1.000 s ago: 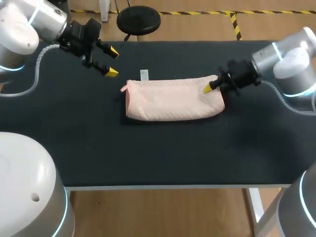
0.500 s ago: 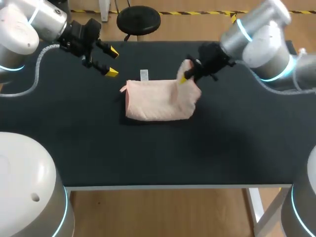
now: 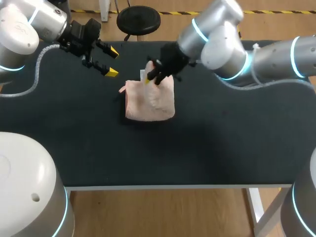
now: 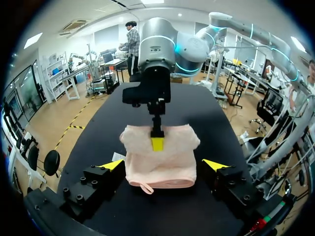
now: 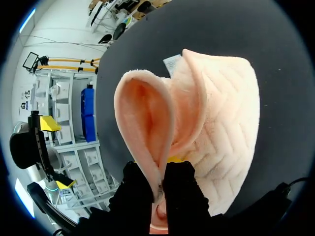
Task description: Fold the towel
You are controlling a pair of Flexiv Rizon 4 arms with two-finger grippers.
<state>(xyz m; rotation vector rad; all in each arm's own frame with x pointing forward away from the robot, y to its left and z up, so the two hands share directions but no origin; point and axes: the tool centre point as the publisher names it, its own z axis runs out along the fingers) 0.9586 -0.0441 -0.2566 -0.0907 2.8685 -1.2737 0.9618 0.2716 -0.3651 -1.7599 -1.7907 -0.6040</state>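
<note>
A pink quilted towel (image 3: 150, 101) lies folded over on the black table (image 3: 222, 143), left of the middle. My right gripper (image 3: 149, 79) hangs over the towel's far left part, shut on a raised fold of it. In the right wrist view that fold of the towel (image 5: 147, 118) stands up between the black fingers (image 5: 135, 191). My left gripper (image 3: 111, 61) is open and empty, behind and left of the towel. From the left wrist view the towel (image 4: 160, 162) lies ahead of my left gripper (image 4: 164, 165), with the right gripper (image 4: 157, 143) over it.
A small white label (image 3: 143, 74) shows at the towel's far edge, next to the right gripper. My right arm (image 3: 217, 39) stretches across the back of the table from the right side.
My right gripper has carried the towel's right end up and over to the left, so the towel is now about half as wide. The left arm has kept still.
</note>
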